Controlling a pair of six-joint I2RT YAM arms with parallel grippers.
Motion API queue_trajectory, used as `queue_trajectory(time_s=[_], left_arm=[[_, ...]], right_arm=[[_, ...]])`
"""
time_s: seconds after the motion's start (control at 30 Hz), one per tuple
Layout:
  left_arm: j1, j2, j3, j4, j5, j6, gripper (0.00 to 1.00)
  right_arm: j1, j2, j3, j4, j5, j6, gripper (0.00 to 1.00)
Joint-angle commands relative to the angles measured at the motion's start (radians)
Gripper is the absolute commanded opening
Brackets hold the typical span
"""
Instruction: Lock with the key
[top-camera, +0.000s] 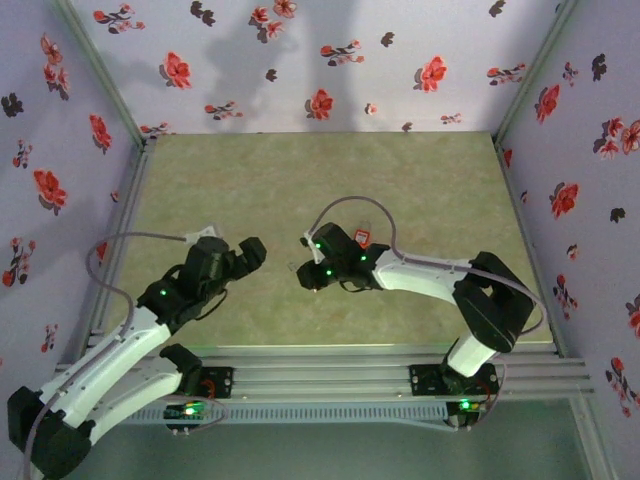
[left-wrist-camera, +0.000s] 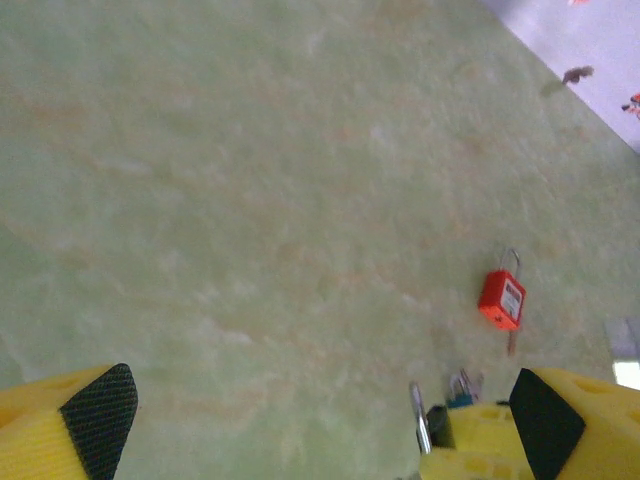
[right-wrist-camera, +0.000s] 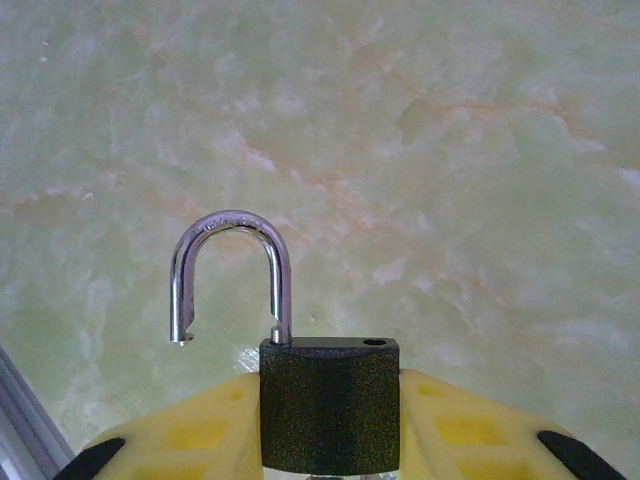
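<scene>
Top view: L claw (top-camera: 255, 252) spread wide w/ nothing in it, aimed rightward at R claw (top-camera: 305, 272). The tips face each other w/ a gap of bare desk (top-camera: 300, 180) between. Red padlock (top-camera: 362, 237) lies on the desk just behind the R wrist, nearer the R arm.

L wrist view: L claw's pads (left-wrist-camera: 95, 420) far apart, empty. Red padlock (left-wrist-camera: 502, 298) lies flat ahead & to the right, shackle pointing away. Small metal bits (left-wrist-camera: 460, 385) sit by the right pad, blurred; key or not, can't tell.

R wrist view: R claw (right-wrist-camera: 330, 455) clamped on the body of the dark padlock (right-wrist-camera: 330, 405), long axis running out along the fingers. Shackle (right-wrist-camera: 230, 225) is sprung open, free end on the left & out of its hole.

Judgement: the held lock's shackle end points toward the L claw, so the L arm looks best placed to work on it. Key not located w/ certainty.
</scene>
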Motion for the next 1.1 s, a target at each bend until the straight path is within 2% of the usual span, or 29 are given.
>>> queue_trajectory(time_s=[0.0,0.47,0.7,0.8,1.07], left_arm=[[-0.020,0.002,-0.049,0.062,0.076,-0.149,1.00],[-0.046,0.112,-0.136,0.300,0.182,-0.343,0.99],[-0.069,0.203,-0.128,0.383,0.198,-0.377,0.92],[-0.071,0.229,-0.126,0.411,0.197,-0.379,0.83],[-0.080,0.286,-0.105,0.439,0.207,-0.378,0.70]], right_arm=[[-0.005,-0.041,-0.012,0.040,-0.015,-0.012,0.31],[-0.006,-0.053,-0.026,0.053,-0.030,-0.009,0.31],[-0.006,-0.062,-0.037,0.065,-0.038,-0.011,0.31],[-0.006,-0.060,-0.038,0.067,-0.041,-0.012,0.31],[-0.006,-0.061,-0.040,0.074,-0.054,-0.010,0.30]])
